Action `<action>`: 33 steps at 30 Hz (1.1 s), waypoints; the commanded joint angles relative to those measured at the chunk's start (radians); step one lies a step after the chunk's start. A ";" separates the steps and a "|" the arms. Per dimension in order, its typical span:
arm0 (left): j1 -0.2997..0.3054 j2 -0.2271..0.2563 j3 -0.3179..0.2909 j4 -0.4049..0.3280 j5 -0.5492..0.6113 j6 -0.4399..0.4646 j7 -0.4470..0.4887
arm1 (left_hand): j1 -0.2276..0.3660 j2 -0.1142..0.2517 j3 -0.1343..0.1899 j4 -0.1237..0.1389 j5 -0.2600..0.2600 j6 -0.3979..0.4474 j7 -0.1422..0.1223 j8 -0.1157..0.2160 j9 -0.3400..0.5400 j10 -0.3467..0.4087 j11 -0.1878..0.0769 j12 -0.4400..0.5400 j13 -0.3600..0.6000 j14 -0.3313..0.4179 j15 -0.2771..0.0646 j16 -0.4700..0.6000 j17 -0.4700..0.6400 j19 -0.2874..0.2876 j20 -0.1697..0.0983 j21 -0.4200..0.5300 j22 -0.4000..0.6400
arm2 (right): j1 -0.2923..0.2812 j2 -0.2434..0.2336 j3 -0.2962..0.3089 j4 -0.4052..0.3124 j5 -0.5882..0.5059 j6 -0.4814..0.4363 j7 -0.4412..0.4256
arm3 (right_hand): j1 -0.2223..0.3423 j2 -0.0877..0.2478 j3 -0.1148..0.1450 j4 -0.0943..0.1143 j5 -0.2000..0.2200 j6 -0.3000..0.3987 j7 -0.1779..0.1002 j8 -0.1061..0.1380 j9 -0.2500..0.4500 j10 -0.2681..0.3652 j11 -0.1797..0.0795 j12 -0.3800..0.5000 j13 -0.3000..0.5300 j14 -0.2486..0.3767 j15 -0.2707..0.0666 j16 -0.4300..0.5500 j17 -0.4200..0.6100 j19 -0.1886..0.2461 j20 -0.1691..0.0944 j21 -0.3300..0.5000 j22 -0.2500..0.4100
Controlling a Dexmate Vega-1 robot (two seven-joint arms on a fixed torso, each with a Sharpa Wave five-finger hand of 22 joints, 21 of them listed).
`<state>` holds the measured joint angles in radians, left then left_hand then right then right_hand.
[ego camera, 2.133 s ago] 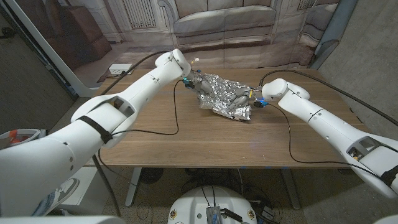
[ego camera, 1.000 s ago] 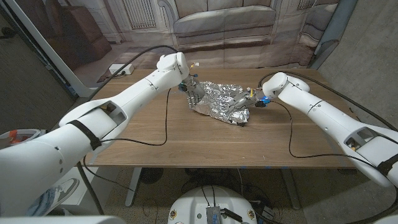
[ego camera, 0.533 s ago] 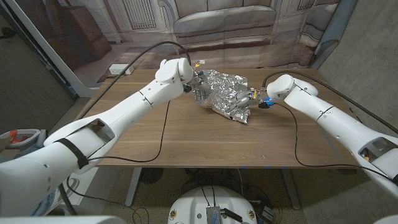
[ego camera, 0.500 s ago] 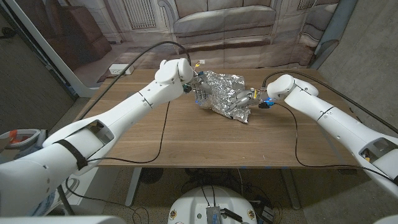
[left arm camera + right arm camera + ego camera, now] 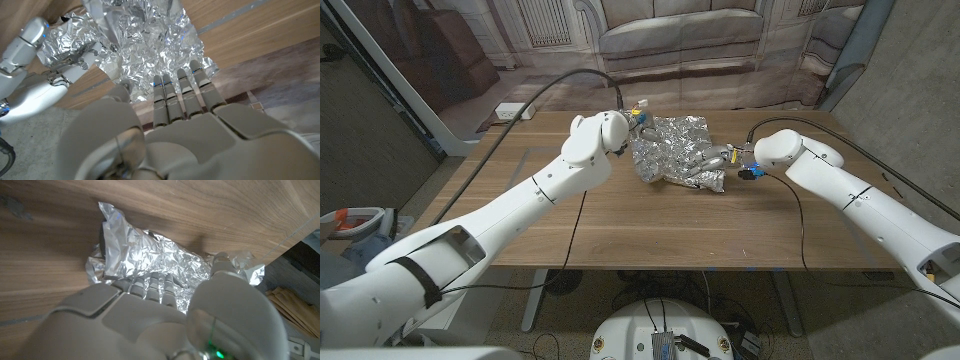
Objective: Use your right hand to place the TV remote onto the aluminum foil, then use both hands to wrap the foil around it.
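The crumpled aluminum foil lies bunched at the far middle of the wooden table. The TV remote is hidden inside it; a dark sliver at one open end may be part of it. My left hand is at the foil's far left corner, with straight fingertips touching the foil. My right hand is opening at the bundle's right end. The left wrist view also catches my right hand on the foil.
Black cables trail across the table from both wrists. A white power strip lies past the table's far left corner. A backdrop with a printed sofa hangs behind the table.
My left arm has swung back toward the table's near left, and its hand has gone to the foil's far left corner. The foil bundle has shifted slightly away. My right wrist has risen slightly.
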<state>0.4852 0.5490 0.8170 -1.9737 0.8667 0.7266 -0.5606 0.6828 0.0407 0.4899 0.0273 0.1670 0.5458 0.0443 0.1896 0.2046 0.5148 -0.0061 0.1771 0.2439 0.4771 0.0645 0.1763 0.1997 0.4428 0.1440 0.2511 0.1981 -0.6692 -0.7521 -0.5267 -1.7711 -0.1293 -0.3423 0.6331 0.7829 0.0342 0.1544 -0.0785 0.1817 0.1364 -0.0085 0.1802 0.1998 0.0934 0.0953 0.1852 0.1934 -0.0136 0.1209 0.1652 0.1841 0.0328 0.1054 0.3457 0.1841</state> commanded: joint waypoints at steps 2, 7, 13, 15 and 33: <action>0.103 0.013 0.005 -0.055 0.103 0.016 0.177 | 0.004 -0.013 -0.001 -0.008 0.007 -0.021 -0.002 0.002 0.002 -0.015 -0.010 0.006 -0.001 -0.023 -0.009 0.000 -0.001 -0.026 -0.004 -0.011 0.002 | -0.190 -0.009 0.125 -0.113 0.021 0.080 -0.240 | -0.015 -0.002 -0.008 -0.003 0.009 -0.008 0.001 -0.003 0.003 -0.011 0.006 0.003 0.002 -0.009 0.001 0.009 0.003 -0.013 0.008 -0.008 0.003; 0.153 0.005 -0.058 -0.057 0.030 -0.019 0.255 | 0.002 -0.017 -0.004 -0.011 0.007 -0.045 -0.008 -0.002 0.002 -0.032 -0.020 0.006 -0.003 -0.037 -0.016 0.004 -0.003 -0.054 -0.017 -0.022 0.000 | -0.271 0.018 0.185 -0.133 0.033 0.138 -0.349 | -0.026 -0.011 -0.015 -0.002 0.012 -0.005 0.001 0.003 0.002 0.008 0.001 0.015 0.002 0.000 0.001 0.016 0.003 -0.005 0.006 -0.008 0.003; 0.209 -0.019 -0.148 -0.064 -0.095 -0.061 0.318 | 0.001 -0.022 -0.009 -0.016 0.008 -0.068 -0.013 0.000 0.002 -0.064 -0.016 0.006 -0.008 -0.076 -0.027 0.001 -0.006 -0.106 -0.034 -0.039 -0.002 | -0.342 0.051 0.244 -0.133 0.046 0.215 -0.444 | -0.039 -0.018 -0.021 0.000 0.016 0.006 0.000 0.011 0.001 0.025 -0.003 0.024 0.002 0.015 -0.009 0.023 0.003 0.007 -0.003 -0.006 0.003; 0.226 -0.037 -0.172 -0.066 -0.130 -0.065 0.338 | 0.000 -0.022 -0.010 -0.017 0.008 -0.072 -0.013 0.001 0.002 -0.069 -0.016 0.008 -0.009 -0.087 -0.029 0.000 -0.007 -0.126 -0.040 -0.046 -0.003 | -0.361 0.064 0.267 -0.123 0.063 0.251 -0.463 | -0.047 -0.019 -0.024 0.003 0.018 0.017 -0.002 0.016 0.001 0.035 0.000 0.029 0.002 0.020 -0.009 0.025 0.003 0.009 -0.005 -0.007 0.003; 0.317 -0.214 -0.414 0.108 -0.608 -0.316 0.390 | -0.153 -0.049 -0.105 0.054 0.010 -0.224 0.047 -0.013 -0.005 -0.110 0.039 0.007 -0.032 -0.097 -0.028 0.005 -0.006 -0.096 -0.096 -0.025 -0.005 | -0.385 0.201 0.379 0.166 0.322 0.723 -0.509 | -0.141 0.017 -0.039 0.038 0.013 0.124 0.029 0.041 -0.002 0.180 0.019 0.076 -0.003 0.174 -0.058 0.048 0.004 0.180 -0.131 0.023 -0.001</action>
<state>0.7421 0.4239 0.5552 -1.9656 0.5019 0.5423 -0.1785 0.5537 -0.0053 0.3982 0.0721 0.1669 0.3589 0.0835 0.1811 0.1996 0.4353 0.0262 0.1909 0.2136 0.4029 0.0294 0.1844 0.1905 0.3731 0.0501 0.2350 0.1912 -1.0449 -0.6242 -0.2047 -1.7425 0.0056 0.0872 0.1502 0.6611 0.0412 0.1134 -0.0557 0.1973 0.2468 0.0181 0.2114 0.1951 0.2609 0.1118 0.2554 0.1905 0.1485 0.0612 0.2079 0.1838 0.2041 -0.0296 0.3662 0.1813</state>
